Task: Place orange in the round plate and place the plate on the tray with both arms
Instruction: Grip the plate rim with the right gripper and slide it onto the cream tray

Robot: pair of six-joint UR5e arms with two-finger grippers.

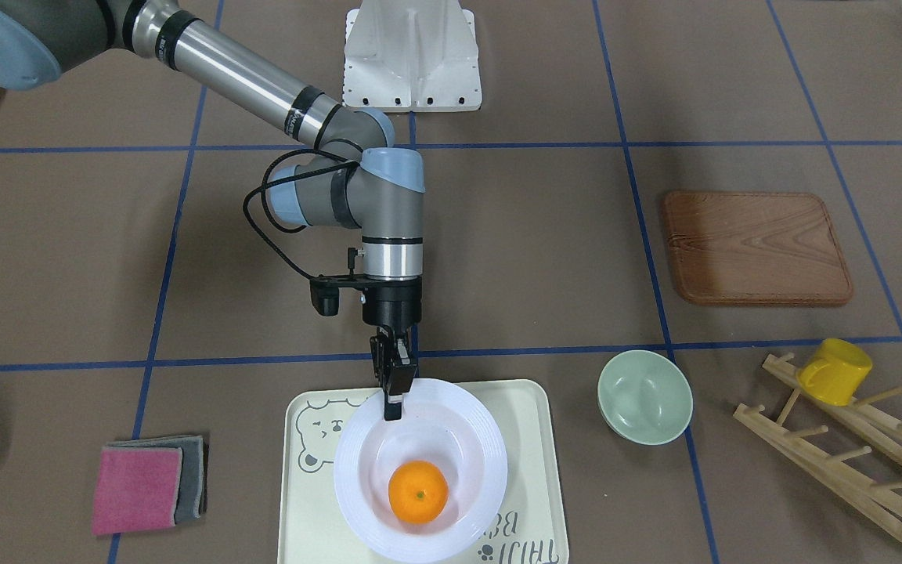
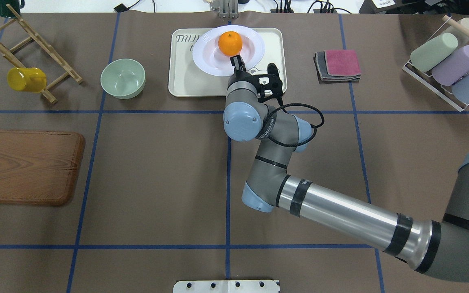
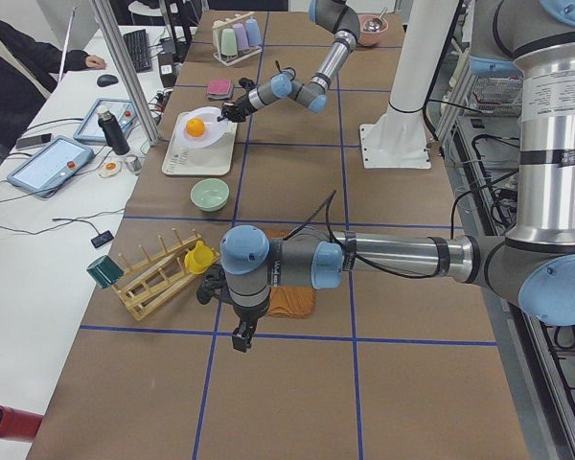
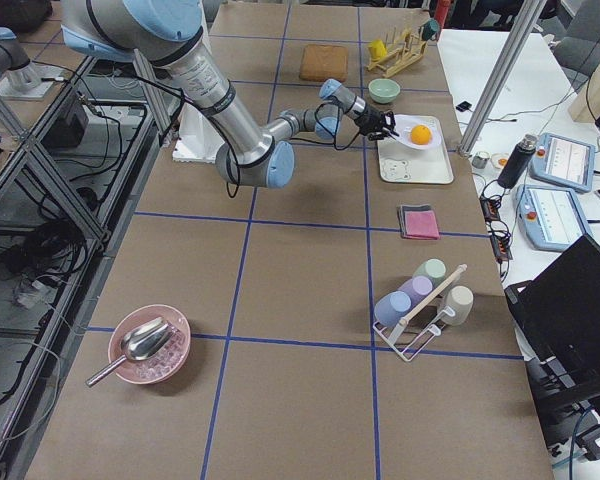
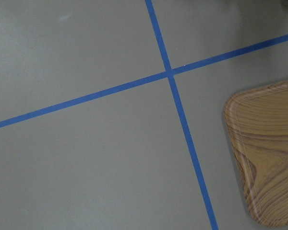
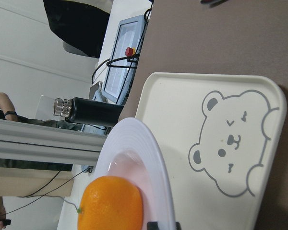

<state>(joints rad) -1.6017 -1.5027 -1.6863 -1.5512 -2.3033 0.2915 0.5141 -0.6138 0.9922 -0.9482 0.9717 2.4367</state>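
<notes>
The orange [image 1: 418,491] lies in the white round plate [image 1: 357,470], which sits over the cream bear tray [image 1: 521,415]. My right gripper [image 1: 394,399] is shut on the plate's rim on the side nearest the robot. In the right wrist view the plate [image 6: 153,158] stands tilted above the tray [image 6: 182,110] with the orange [image 6: 110,203] in it. Whether the plate touches the tray I cannot tell. My left gripper [image 3: 241,335] shows only in the exterior left view, pointing down over bare table by the wooden board; I cannot tell whether it is open or shut.
A pale green bowl [image 1: 644,395] stands beside the tray, and folded pink and grey cloths [image 1: 146,486] lie on its other side. Further off are the wooden board [image 1: 756,247], a wooden rack with a yellow cup [image 1: 835,370] and a rack of cups [image 2: 446,61].
</notes>
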